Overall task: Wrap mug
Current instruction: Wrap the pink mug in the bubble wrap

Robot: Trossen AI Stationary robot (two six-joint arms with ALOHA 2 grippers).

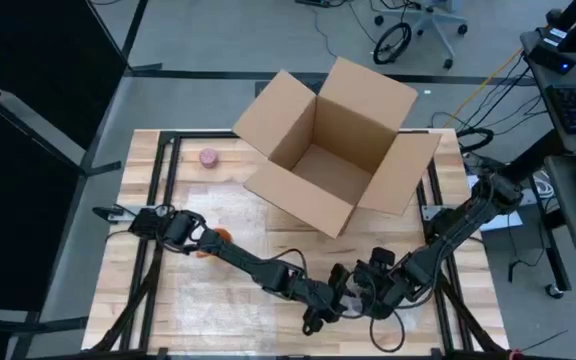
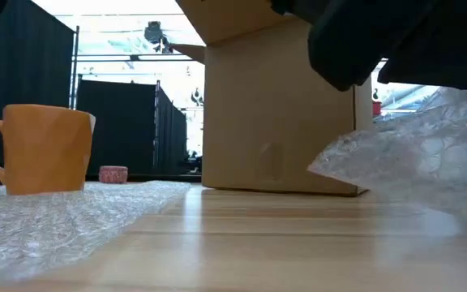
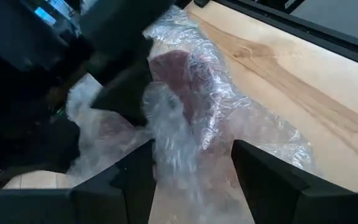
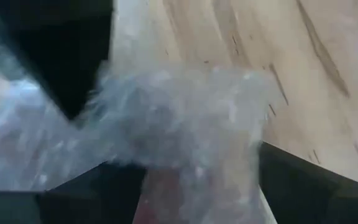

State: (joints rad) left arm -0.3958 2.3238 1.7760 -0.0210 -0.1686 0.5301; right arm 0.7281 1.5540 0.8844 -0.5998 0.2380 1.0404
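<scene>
The two grippers meet low at the near edge of the table (image 1: 148, 160). The left gripper (image 1: 320, 318) and the right gripper (image 1: 360, 290) are just beside each other, both at a sheet of bubble wrap (image 3: 185, 106).

In the left wrist view, the left gripper (image 3: 194, 180) has its two fingers (image 3: 266, 177) spread apart, with wrap lying between them. Just past them, a dark finger of the other arm presses down into the wrap. Something reddish shows through the wrap there, but I cannot tell what it is.

In the right wrist view, the right gripper (image 4: 194, 186) also has its fingers (image 4: 303, 180) apart, and a bunched lump of wrap (image 4: 185, 118) sits between them. I cannot tell if the fingers squeeze it.

In the low view, the wrap (image 2: 428, 154) is lifted off the table on the grippers' side, and more wrap (image 2: 55, 215) lies flat farther along.

The mug (image 2: 43, 150) is orange and stands upright on the flat wrap, well apart from both grippers. In the high view it peeks out beside the left arm (image 1: 206, 246).

An open box (image 1: 333, 150) sits on the table, just behind the grippers. A small pink thing (image 1: 209, 157) lies beside the box, well apart from everything else.
</scene>
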